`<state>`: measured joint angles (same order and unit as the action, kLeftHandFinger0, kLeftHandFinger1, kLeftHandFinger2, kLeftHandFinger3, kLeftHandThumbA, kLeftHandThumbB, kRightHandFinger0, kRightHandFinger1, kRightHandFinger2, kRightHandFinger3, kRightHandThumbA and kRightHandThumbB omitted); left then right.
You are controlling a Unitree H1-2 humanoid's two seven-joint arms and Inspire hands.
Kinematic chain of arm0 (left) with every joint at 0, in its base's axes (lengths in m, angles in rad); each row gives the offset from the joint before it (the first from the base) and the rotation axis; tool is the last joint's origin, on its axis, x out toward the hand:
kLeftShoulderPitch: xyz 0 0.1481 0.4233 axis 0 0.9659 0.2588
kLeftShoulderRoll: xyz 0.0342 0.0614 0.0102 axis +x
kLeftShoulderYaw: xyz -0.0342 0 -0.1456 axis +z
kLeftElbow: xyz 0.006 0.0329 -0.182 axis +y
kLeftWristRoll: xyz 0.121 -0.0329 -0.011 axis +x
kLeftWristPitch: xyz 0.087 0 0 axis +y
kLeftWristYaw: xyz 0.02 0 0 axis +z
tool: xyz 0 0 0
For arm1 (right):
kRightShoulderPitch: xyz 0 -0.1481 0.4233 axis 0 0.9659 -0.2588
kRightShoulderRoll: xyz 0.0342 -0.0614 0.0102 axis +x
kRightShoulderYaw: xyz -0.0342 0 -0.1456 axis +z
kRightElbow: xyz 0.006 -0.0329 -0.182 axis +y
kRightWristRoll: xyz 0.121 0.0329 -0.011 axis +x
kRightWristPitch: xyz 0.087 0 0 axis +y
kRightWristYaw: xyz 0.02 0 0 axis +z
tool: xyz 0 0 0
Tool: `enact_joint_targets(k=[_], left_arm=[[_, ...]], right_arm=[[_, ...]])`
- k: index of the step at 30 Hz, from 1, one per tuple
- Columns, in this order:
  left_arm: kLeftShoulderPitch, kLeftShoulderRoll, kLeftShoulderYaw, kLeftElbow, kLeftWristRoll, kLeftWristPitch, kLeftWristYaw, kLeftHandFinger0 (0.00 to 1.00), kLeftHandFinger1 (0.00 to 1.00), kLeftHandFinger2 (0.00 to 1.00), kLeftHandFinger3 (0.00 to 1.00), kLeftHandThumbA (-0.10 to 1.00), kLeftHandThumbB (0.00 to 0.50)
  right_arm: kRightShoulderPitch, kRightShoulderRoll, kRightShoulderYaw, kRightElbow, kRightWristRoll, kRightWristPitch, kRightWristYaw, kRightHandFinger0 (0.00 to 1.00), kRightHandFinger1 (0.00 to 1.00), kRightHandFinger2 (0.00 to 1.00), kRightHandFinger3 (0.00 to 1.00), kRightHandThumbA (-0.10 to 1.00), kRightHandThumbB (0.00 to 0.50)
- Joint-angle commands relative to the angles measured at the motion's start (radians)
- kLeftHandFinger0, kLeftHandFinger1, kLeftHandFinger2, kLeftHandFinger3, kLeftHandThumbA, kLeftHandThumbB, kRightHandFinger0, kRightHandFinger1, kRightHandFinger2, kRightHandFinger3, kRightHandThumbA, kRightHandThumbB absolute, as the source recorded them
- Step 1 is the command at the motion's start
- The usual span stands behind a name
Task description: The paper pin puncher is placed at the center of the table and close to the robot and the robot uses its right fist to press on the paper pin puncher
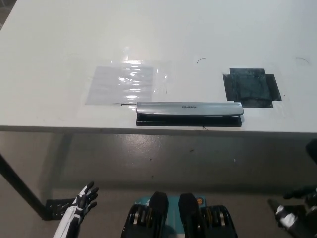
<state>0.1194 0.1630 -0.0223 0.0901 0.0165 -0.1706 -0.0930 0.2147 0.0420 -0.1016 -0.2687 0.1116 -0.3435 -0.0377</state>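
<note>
Lying puncher on table, left hand below

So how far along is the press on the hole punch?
Placement looks done: the hole punch sits at the table's near edge, centre. Nothing is pressing it. The white left robot hand hangs low, fingers apart. The black right robot hand is low at the right; its fist and the press remain.

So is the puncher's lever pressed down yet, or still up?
Still up, it seems: the paper pin puncher lies untouched near the table edge, silver lever above its black base. The left hand is below the table.
</note>
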Motion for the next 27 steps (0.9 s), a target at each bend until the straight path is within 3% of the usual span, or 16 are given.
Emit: enact_joint_targets(k=[1,5,10,13,14,23,26,27], left_arm=[[-0.024,0.01,-0.005,-0.029,-0.012,-0.064,-0.022,1.0,1.0,1.0,1.0,1.0,0.203],[-0.031,0.012,-0.003,-0.029,-0.008,-0.059,-0.02,1.0,1.0,1.0,1.0,1.0,0.2],[-0.036,0.014,0.0,-0.025,-0.004,-0.051,-0.015,1.0,1.0,1.0,1.0,1.0,0.234],[-0.031,0.012,0.0,-0.028,-0.012,-0.054,-0.018,1.0,1.0,1.0,1.0,1.0,0.205],[-0.028,0.011,0.001,-0.034,-0.014,-0.044,-0.018,1.0,1.0,1.0,1.0,1.0,0.217],[-0.035,0.016,-0.003,-0.032,0.0,-0.05,-0.017,1.0,1.0,1.0,1.0,1.0,0.224],[-0.035,0.014,-0.003,-0.031,-0.001,-0.051,-0.016,1.0,1.0,1.0,1.0,1.0,0.233],[-0.032,0.015,-0.003,-0.036,-0.001,-0.047,-0.017,1.0,1.0,1.0,1.0,1.0,0.236]], right_arm=[[-0.13,-0.041,0.019,-0.252,0.188,0.162,-0.007,0.0,0.0,0.0,0.0,1.0,0.231],[-0.323,-0.059,0.042,-0.35,0.182,0.321,-0.024,0.0,0.0,0.0,0.0,1.0,0.248],[-0.579,-0.009,0.085,-0.288,0.131,0.473,-0.041,0.0,0.0,0.0,0.0,1.0,0.169],[-0.694,0.03,0.098,-0.204,0.114,0.526,-0.058,0.0,0.0,0.0,0.0,1.0,0.192],[-0.75,0.05,0.101,-0.157,0.113,0.549,-0.068,0.0,0.0,0.0,0.0,1.0,0.193],[-0.982,0.116,0.091,0.199,0.096,0.527,-0.058,0.0,0.0,0.03,0.02,1.0,0.186],[-1.012,0.128,0.08,0.321,0.093,0.482,-0.051,0.0,0.02,0.24,0.15,1.0,0.196],[-1.016,0.128,0.086,0.366,0.069,0.46,-0.056,0.0,0.01,0.26,0.15,1.0,0.186]])
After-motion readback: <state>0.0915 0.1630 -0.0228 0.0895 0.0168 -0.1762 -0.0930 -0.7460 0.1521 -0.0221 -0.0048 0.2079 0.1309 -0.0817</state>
